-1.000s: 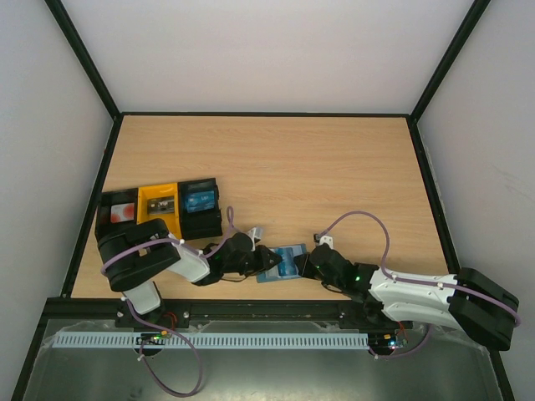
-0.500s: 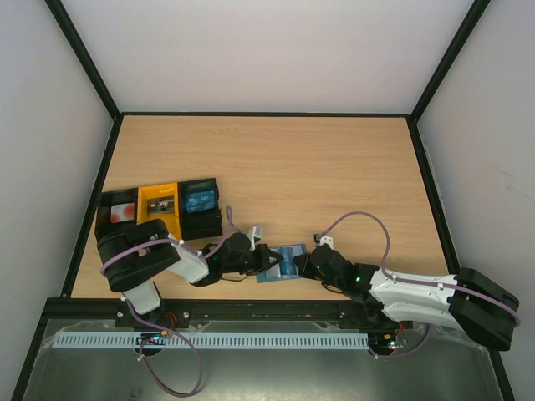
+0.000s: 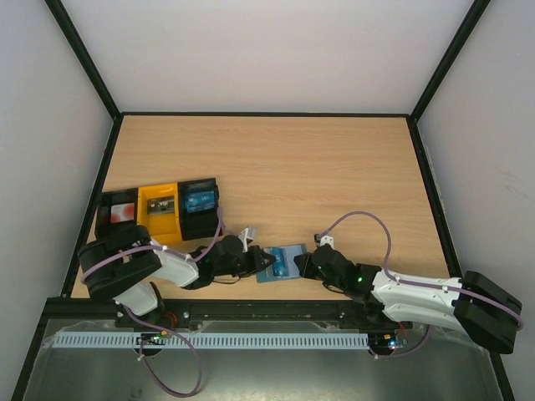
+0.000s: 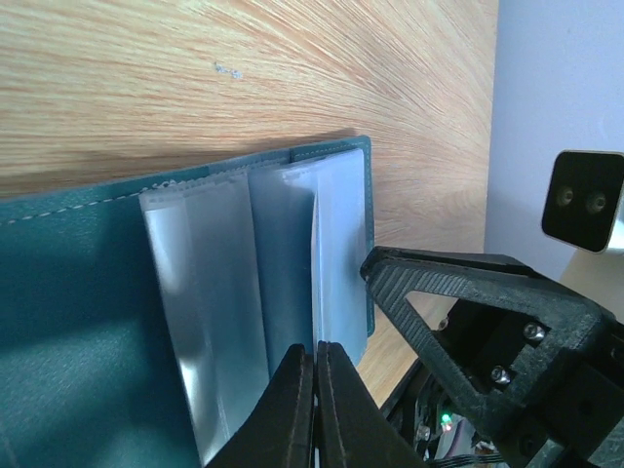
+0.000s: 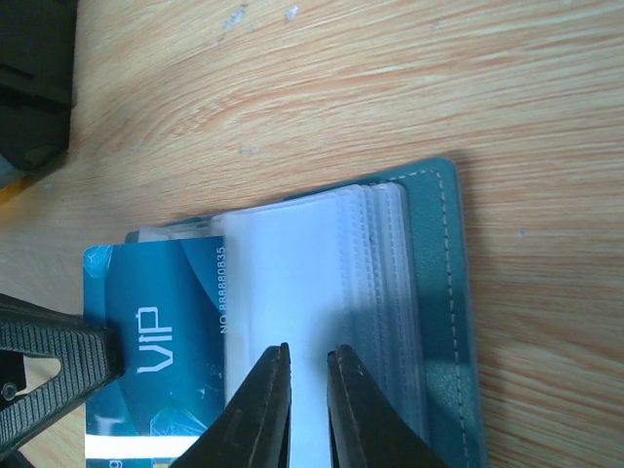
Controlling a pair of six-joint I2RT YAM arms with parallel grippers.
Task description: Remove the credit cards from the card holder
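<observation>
Between left claw (image 4: pixel 314 349) and right claw (image 5: pixel 309 353), card holder (image 3: pixel 284 261)

We look down through the top external view from high above and behind the near edge of the table (image 3: pixel 292 167), far enough back to take in the whole tabletop and the walls (image 3: pixel 251 50) around it. The left wrist view sits very close behind the left gripper (image 4: pixel 315 363). We look along it, low across the open card holder (image 4: pixel 78 292), toward the right gripper (image 4: pixel 387 273). The right wrist view is just as near and looks steeply down past its own gripper onto the same card holder, facing the opposite way. All three views share the card holder, and each wrist view catches the other arm's gripper at its edge.
</observation>
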